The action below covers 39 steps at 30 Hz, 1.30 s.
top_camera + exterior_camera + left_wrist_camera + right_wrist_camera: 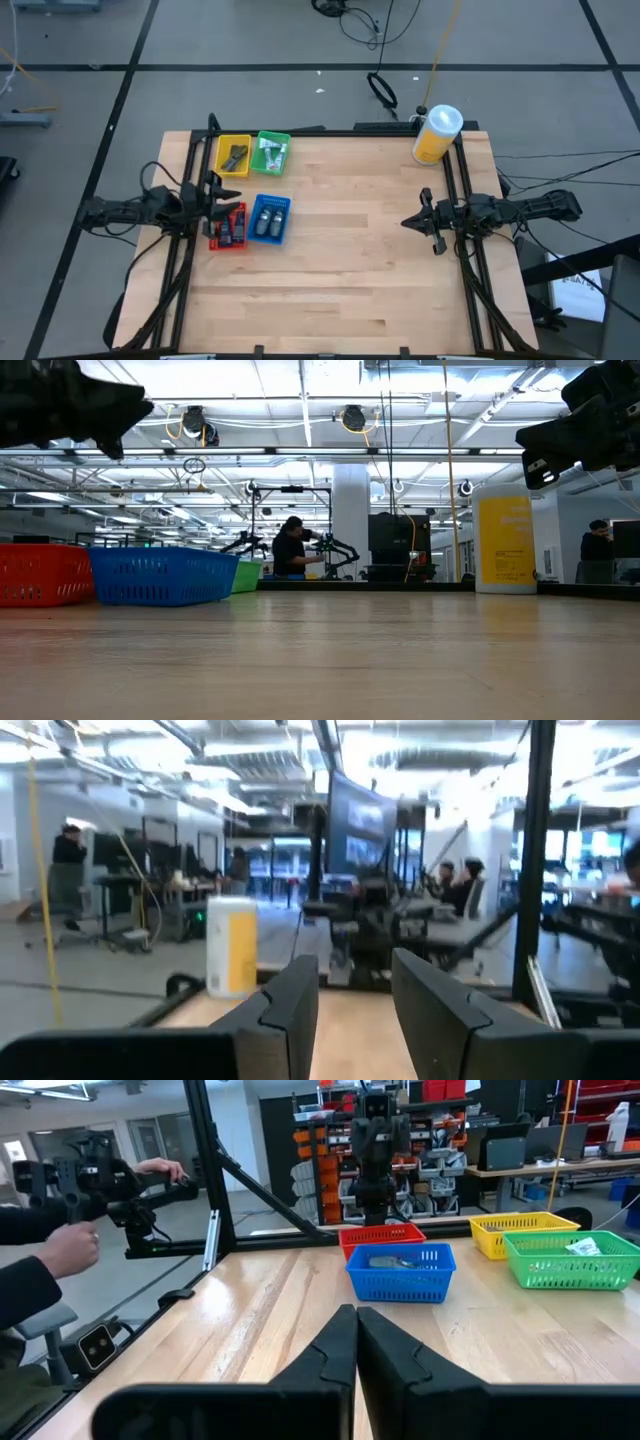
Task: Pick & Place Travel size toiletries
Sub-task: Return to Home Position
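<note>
Wooden and pale, the table point(360, 280) carries four small bins grouped on its left side. A yellow bin point(233, 139) and a green bin point(273, 134) stand side by side, and closer to the left arm a red bin point(228, 247) sits just beside a blue bin point(270, 199). All the toiletries in sight lie inside these bins: a dark comb point(236, 157) in the yellow one, white tubes point(272, 155) with green marks in the green one, pale silvery tubes point(266, 221) in the blue one and dark oblong pieces point(230, 230) in the red one. The left end effector point(214, 196) hovers over the table's left edge, just beside the red bin, its fingers point(290, 1005) spread apart and holding nothing. The right end effector point(420, 222) hangs over the right edge, well apart from the bins, its fingers point(335, 1345) pressed together and empty. A tall yellow container point(432, 142) with a white lid stands at the corner on the right arm's side, at the same end of the table as the yellow and green bins. Beyond the table, a person's hand point(72, 1248) grips a dark device.
</note>
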Motion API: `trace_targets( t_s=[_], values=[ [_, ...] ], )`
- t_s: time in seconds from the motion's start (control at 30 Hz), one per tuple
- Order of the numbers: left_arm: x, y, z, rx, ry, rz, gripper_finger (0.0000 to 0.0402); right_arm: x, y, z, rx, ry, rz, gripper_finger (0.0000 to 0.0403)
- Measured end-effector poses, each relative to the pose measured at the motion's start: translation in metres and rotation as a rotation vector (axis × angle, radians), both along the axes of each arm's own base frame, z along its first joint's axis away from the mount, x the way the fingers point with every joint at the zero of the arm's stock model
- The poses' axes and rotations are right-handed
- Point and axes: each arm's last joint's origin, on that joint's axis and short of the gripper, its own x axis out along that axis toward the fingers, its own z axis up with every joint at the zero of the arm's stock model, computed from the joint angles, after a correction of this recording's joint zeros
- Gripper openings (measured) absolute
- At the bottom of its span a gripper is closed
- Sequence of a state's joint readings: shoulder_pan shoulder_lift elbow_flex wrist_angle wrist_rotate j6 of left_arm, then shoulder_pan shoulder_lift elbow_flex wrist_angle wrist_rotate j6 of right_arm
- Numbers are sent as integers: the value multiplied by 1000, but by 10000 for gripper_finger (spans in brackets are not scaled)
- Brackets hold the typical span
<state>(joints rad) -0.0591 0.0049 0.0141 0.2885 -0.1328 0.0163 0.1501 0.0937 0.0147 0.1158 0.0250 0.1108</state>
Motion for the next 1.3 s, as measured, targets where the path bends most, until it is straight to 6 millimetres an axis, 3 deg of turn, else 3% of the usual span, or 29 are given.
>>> trace_targets(
  t_s=[0.27, 0.47, 1.3],
  values=[
    [4, 0, -24, 35, 264, -11, 127, 0, 0, 0, 0, 1, 0, 4],
    [4, 3, -24, 116, 263, -7, 127, 0, 0, 0, 0, 1, 0, 4],
    [7, 3, -25, 103, 277, -6, 127, 0, 0, 0, 0, -3, 5, 4]
  ],
)
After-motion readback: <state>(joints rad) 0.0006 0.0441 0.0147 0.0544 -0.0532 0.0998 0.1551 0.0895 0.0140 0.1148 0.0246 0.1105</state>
